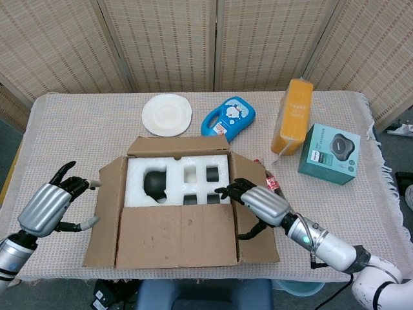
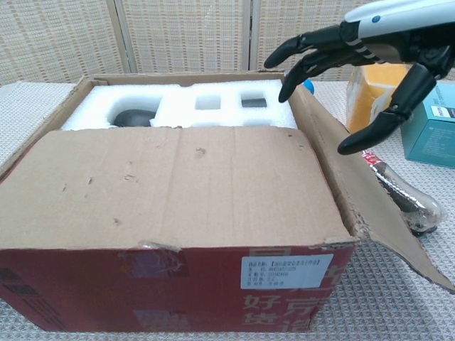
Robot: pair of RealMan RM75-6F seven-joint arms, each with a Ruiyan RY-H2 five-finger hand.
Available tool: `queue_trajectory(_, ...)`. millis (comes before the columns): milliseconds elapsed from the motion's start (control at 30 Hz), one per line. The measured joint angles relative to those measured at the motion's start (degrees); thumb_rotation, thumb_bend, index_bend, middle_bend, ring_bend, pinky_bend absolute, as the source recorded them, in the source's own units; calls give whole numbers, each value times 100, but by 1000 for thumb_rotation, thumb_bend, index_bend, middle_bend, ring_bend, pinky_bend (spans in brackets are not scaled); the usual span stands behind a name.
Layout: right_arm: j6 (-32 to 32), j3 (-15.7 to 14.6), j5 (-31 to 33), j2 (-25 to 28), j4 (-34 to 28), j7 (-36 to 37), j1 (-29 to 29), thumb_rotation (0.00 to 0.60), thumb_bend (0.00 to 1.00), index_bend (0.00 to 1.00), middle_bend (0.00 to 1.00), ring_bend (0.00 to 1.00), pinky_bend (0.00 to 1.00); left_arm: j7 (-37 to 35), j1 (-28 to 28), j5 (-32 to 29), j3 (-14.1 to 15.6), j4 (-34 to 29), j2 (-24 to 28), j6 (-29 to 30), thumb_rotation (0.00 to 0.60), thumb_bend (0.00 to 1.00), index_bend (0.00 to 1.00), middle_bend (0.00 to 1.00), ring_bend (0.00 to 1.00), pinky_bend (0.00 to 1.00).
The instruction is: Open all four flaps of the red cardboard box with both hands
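The red box [image 1: 181, 210] sits at the near edge of the bench [image 1: 77, 123], its front flap [image 2: 170, 188] lying flat over the opening while the back, left and right flaps stand out. White foam [image 1: 177, 181] shows in the uncovered rear half. Bare cloth lies to the left of the box; a bottle [image 2: 398, 192] lies just beside the right flap [image 1: 255, 219]. The right hand [image 1: 261, 203] hovers over that flap, fingers [image 2: 313, 53] spread, holding nothing. The left hand [image 1: 48, 206] hangs just left of the left flap [image 1: 106, 206], fingers spread and empty.
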Motion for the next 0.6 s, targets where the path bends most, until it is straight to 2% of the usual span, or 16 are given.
queue_trajectory(333, -620, 127, 383, -47, 183, 403, 443, 518, 112, 79, 247, 90, 0, 17, -25, -48, -11, -5, -4, -53, 68, 227, 302, 391, 339, 0)
queue_trajectory(600, -1040, 165, 654, -337, 447, 392, 815, 518, 111, 79, 247, 86, 0, 70, -57, -54, -10, -35, -17, -113, 67, 227, 308, 391, 339, 0)
